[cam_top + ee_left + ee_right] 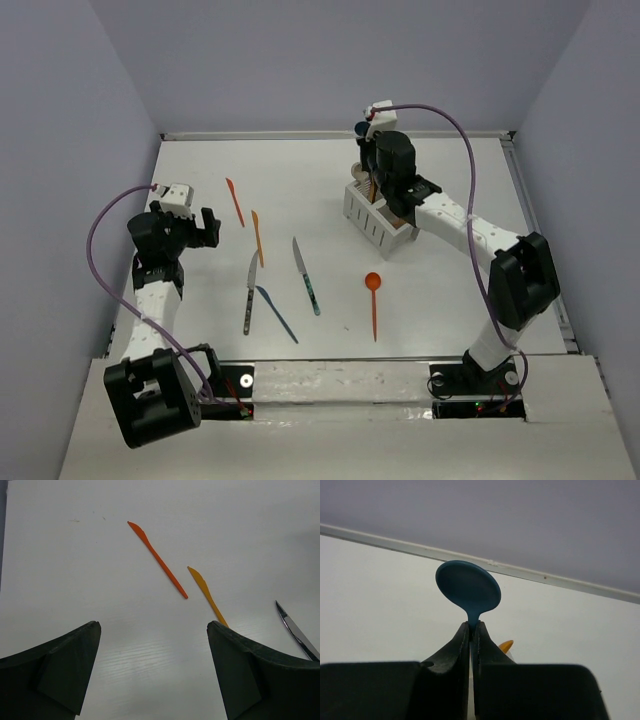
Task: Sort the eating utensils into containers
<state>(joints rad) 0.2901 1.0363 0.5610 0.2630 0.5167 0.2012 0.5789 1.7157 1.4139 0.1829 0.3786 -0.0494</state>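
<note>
My right gripper (368,142) is shut on the neck of a blue spoon (361,129) and holds it upright over the far end of the white slatted caddy (372,222). In the right wrist view the spoon's bowl (468,587) stands above the closed gripper (474,625), with a yellow-orange tip (506,645) behind. On the table lie an orange knife (235,201), a yellow knife (258,238), two silver-bladed knives (250,290) (306,276), a blue knife (276,313) and an orange spoon (374,300). My left gripper (205,228) is open and empty, left of the orange knife (157,559) and yellow knife (207,595).
The table has a raised rail (330,134) along its far edge and grey walls on three sides. A silver blade tip (295,630) shows at the right of the left wrist view. The caddy holds some utensils under my right arm.
</note>
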